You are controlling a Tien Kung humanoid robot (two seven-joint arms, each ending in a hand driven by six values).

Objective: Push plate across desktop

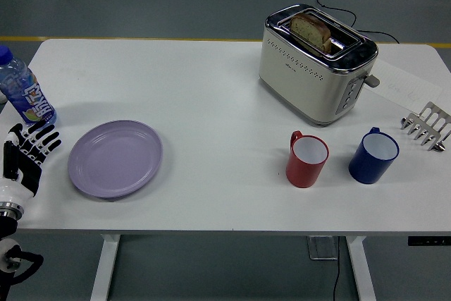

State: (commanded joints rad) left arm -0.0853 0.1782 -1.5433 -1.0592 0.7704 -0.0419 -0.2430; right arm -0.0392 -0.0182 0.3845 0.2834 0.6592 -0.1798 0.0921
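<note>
A lilac plate (115,158) is seen at the left of the white surface (211,96), with the left hand (27,151) poised just beside its left rim.

The fingers (46,139) are held spread and empty, apart from the plate. A water bottle (25,92) is stood just behind the hand and could be knocked over by a careless swing. A red mug (307,160), blue mug (373,155) and toaster (316,61) are placed to the right; a long push could be carried into them.

No print legible — bottle label (32,103) blurred.
</note>
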